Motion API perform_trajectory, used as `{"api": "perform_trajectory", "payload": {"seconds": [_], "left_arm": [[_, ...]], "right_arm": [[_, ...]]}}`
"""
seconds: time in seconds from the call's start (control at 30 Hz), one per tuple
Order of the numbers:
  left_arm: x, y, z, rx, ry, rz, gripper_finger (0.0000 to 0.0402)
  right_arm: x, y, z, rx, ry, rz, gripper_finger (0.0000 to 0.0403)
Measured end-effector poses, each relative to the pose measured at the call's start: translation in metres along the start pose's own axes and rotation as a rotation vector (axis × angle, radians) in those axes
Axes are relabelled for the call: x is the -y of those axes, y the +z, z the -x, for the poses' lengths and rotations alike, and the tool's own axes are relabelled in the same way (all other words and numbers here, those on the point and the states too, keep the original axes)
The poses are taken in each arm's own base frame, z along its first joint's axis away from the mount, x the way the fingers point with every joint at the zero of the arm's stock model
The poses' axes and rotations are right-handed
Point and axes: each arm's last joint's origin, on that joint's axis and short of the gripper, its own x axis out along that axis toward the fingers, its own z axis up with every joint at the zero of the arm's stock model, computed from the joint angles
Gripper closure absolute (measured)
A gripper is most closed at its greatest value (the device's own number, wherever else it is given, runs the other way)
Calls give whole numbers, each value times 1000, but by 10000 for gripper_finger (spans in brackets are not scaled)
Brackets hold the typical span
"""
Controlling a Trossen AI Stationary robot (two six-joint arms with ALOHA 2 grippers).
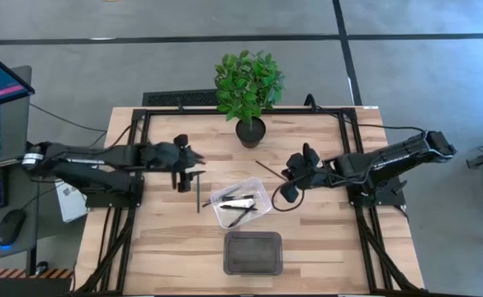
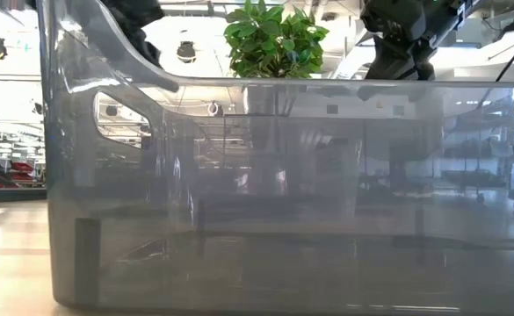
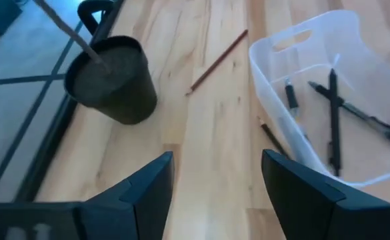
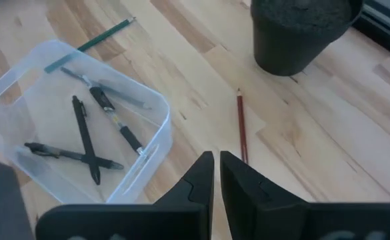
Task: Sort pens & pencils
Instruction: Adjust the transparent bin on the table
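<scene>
From above, the left gripper (image 1: 193, 172) stands spread and empty beside the clear bin (image 1: 262, 188), where the pens (image 1: 239, 203) lie crossed.

In the left wrist view, a reddish pencil (image 3: 216, 61) lies diagonally on the table (image 3: 208, 153) near the plant pot (image 3: 113, 80).

In the right wrist view, the right gripper (image 4: 216, 175), closed and empty, should descend straight above this pencil, jaws across its long axis; a green pencil (image 4: 105, 35) lies beyond the bin.

Both arms are dark, near-black, built of jointed tubular segments on squat black bases; the left arm (image 1: 101, 157) carries a pale band at its elbow; a black cable loops beneath the right arm (image 1: 373, 161). Each wrist ends in two matte black, wedge-shaped fingers (image 3: 148, 190) with flat, angular faces
</scene>
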Motion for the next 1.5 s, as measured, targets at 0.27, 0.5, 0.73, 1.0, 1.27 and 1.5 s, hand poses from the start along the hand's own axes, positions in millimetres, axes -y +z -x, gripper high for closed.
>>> {"api": "perform_trajectory", "payload": {"seconds": [0.27,0.5,0.73,1.0,1.27,1.5], "left_arm": [[-33,30,-35,-128,-31,-130,204],[-49,44,-85,-223,-64,-268,221],[-50,50,-131,-287,-99,-316,235],[-42,49,-155,-391,31,-391,243],[-30,53,-155,-417,154,-349,244],[-20,57,-155,-384,155,-328,244]], "right_arm": [[2,0,-1,-16,-3,0,356],[7,-5,-1,-70,-50,-14,356],[10,-6,-2,-79,-71,-11,356],[12,-8,-1,-103,-90,-4,356],[12,-9,-1,-106,-96,-8,356],[12,-9,-1,-107,-96,-8,356]]}}
